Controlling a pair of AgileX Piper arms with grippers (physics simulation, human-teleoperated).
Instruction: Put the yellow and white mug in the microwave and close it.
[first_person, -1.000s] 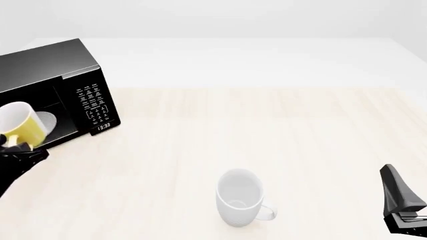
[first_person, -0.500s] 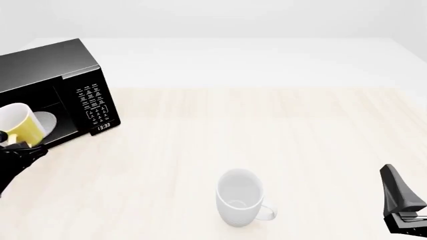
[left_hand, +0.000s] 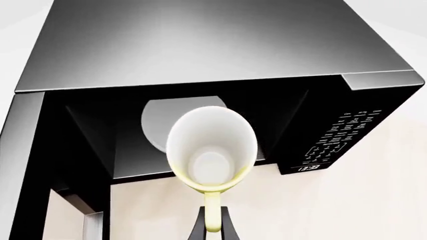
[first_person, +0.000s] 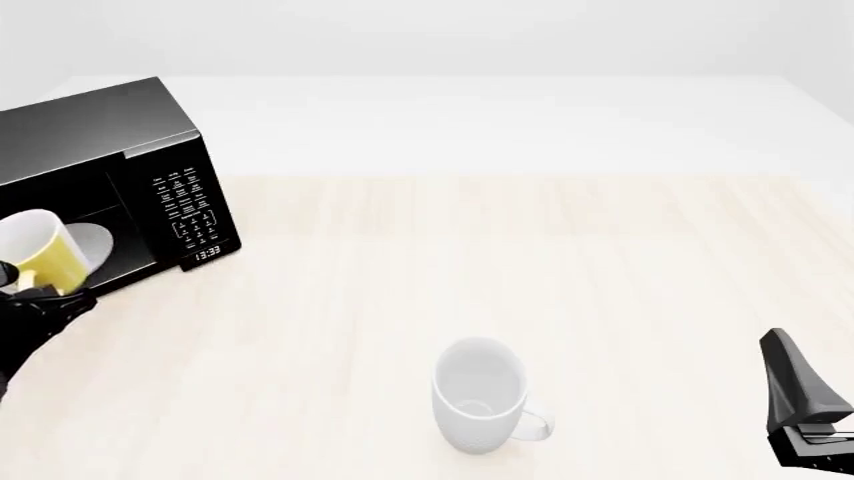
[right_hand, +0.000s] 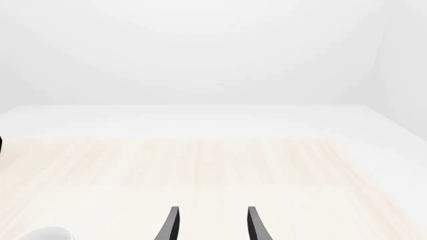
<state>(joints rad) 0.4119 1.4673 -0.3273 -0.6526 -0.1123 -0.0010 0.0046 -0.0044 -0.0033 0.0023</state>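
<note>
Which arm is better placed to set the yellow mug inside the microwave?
Left. Its gripper already holds the yellow mug by the handle, right at the microwave's open front. The right gripper is open, far off at the table's other side.

My front camera looks down over the table (first_person: 534, 260); my left wrist camera sits close before the microwave (left_hand: 200, 55), shared by both.

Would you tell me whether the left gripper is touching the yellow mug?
Touching: in the left wrist view, the left gripper pinches the yellow mug by its handle.
</note>
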